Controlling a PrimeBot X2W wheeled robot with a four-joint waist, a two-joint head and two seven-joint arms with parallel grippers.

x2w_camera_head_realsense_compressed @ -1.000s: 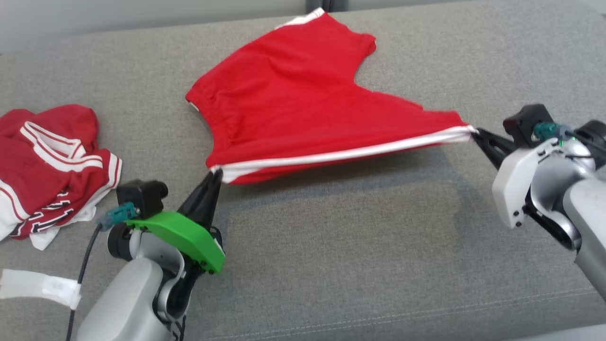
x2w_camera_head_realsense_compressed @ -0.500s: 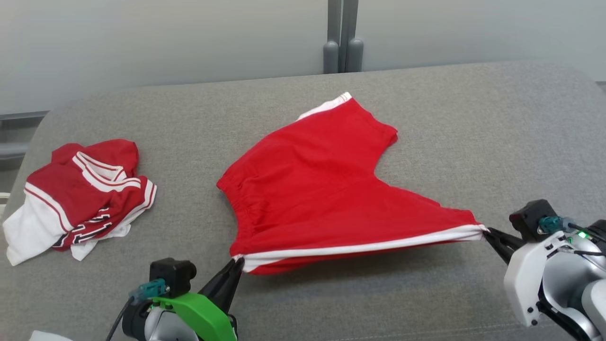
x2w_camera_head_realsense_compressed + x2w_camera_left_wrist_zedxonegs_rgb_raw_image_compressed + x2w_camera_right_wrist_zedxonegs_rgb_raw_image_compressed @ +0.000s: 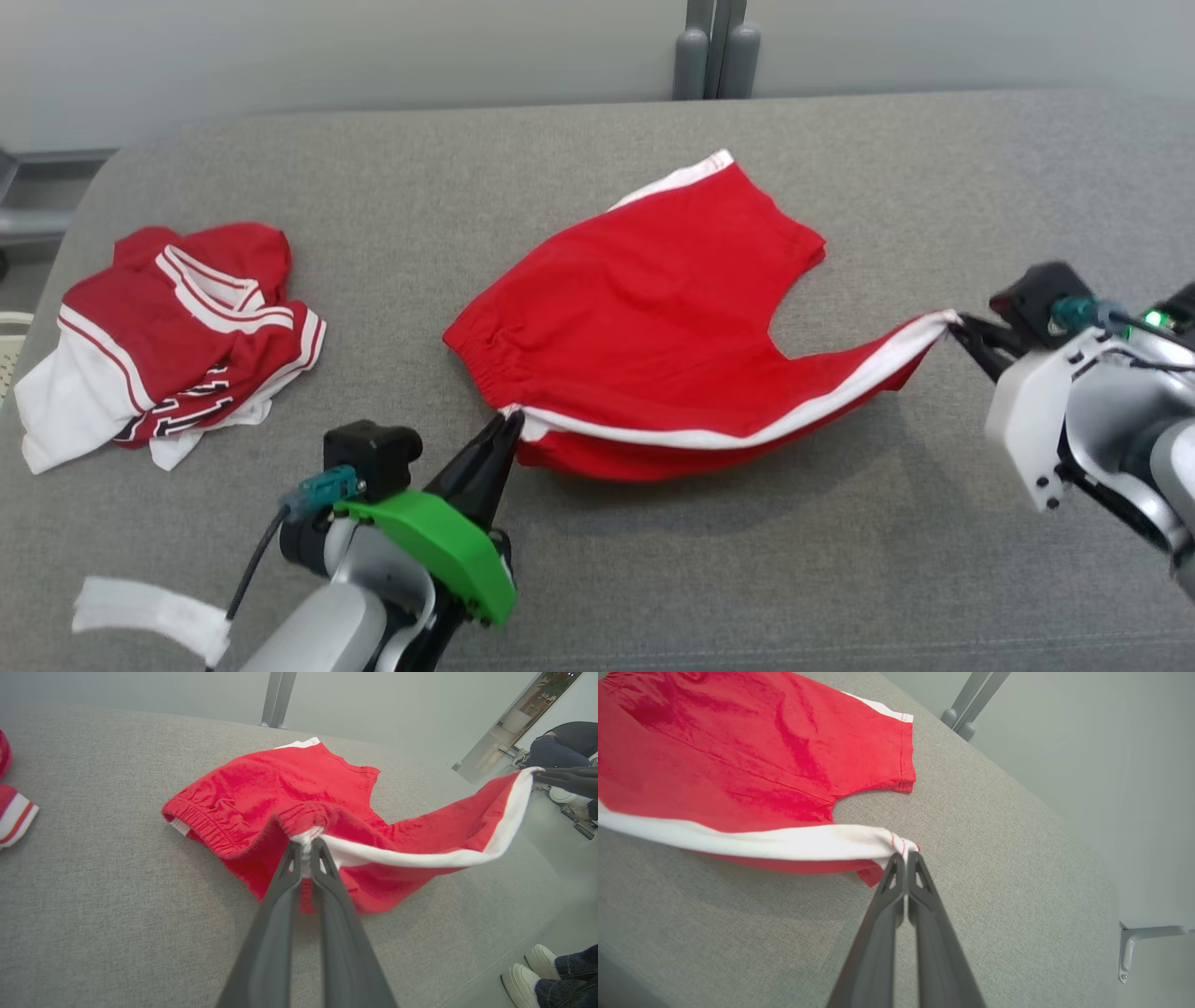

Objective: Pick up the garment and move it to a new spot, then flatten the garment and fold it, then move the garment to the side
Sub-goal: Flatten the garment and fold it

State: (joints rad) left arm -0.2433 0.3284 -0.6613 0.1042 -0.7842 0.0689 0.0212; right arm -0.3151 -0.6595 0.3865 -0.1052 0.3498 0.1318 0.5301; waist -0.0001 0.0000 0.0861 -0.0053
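Observation:
The garment [image 3: 644,308] is a pair of red shorts with white side stripes, lying on the grey padded table [image 3: 653,569]. My left gripper [image 3: 512,422] is shut on the waistband corner, seen close in the left wrist view as the garment [image 3: 289,793] pinched at my left gripper [image 3: 306,843]. My right gripper [image 3: 956,324] is shut on the leg hem at the white stripe, lifting that leg off the table. In the right wrist view the garment [image 3: 738,765] ends at my right gripper [image 3: 903,855]. The far leg lies flat.
A crumpled red and white jersey [image 3: 177,327] lies at the table's left. A white strip of tape [image 3: 149,611] sits near the front left edge. A grey post [image 3: 714,47] stands behind the table. A person's white shoes [image 3: 532,970] show beside the table.
The camera has shifted. Both grippers have come closer together and forward, so the near edge of the shorts now sags instead of being taut. The right-hand leg is lifted higher.

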